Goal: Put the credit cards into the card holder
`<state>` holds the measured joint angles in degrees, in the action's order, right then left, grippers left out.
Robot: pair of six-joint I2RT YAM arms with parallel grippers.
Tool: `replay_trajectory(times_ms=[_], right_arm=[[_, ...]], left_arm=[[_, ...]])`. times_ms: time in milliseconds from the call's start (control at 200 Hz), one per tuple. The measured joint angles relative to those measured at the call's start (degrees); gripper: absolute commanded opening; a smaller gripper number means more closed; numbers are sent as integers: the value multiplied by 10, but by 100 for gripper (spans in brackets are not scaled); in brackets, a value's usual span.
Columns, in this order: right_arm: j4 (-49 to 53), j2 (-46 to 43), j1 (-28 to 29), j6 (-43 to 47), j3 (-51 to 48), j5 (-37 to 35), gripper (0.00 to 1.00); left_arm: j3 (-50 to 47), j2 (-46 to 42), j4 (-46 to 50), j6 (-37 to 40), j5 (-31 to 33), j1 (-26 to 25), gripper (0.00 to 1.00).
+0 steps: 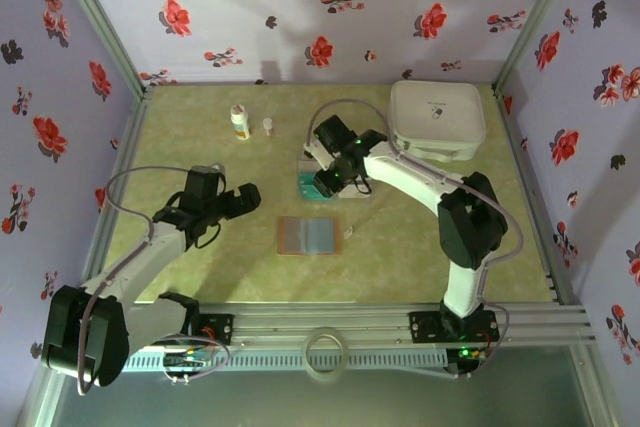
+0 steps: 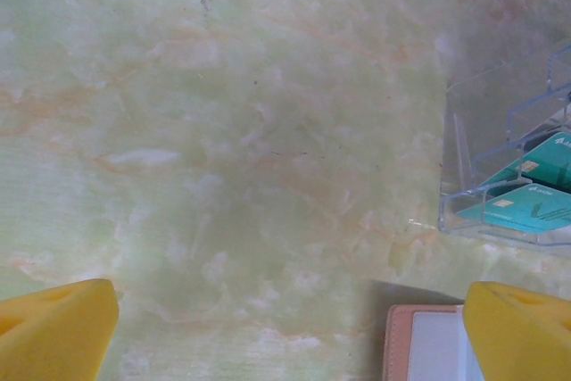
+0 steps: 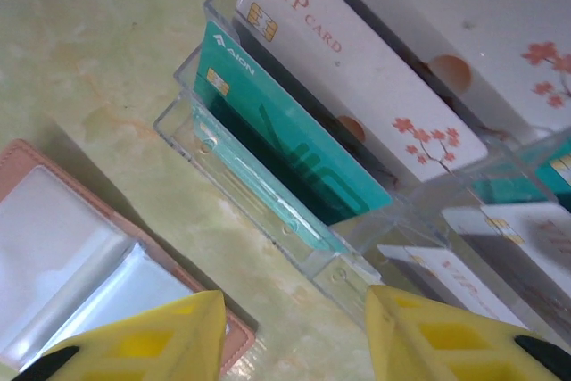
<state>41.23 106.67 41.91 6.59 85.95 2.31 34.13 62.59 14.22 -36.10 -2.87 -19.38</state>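
Observation:
The card holder (image 1: 308, 235) lies opened flat mid-table, pinkish-brown with clear sleeves inside (image 3: 53, 247), and its corner shows in the left wrist view (image 2: 419, 345). Credit cards stand in a clear tray (image 1: 308, 187): a teal card (image 3: 285, 140) in front and a white VIP card (image 3: 357, 69) behind it, with teal cards (image 2: 535, 207) also seen from the left. My right gripper (image 1: 335, 179) hovers at the tray's near corner, its yellow jaws (image 3: 294, 336) apart with nothing between them. Left of the holder, my left gripper (image 1: 250, 197) is wide open over bare table (image 2: 290, 336).
A large white rounded case (image 1: 437, 119) sits at the back right. Two small bottles (image 1: 240, 122) (image 1: 268, 127) stand at the back left. The clear tray's front wall (image 3: 268, 211) lies between my right fingers and the cards.

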Motion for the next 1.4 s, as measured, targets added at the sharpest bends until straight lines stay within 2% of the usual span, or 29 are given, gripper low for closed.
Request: replay_trajectory(times_ms=[395, 1045, 1400], right_arm=[[24, 84, 36, 50, 70, -54, 41], [30, 123, 49, 96, 88, -109, 39], [39, 133, 50, 122, 92, -114, 23]], left_arm=[[-15, -1, 0, 0, -4, 7, 100], [-31, -1, -10, 0, -9, 10, 100], [-33, -1, -16, -2, -9, 10, 100]])
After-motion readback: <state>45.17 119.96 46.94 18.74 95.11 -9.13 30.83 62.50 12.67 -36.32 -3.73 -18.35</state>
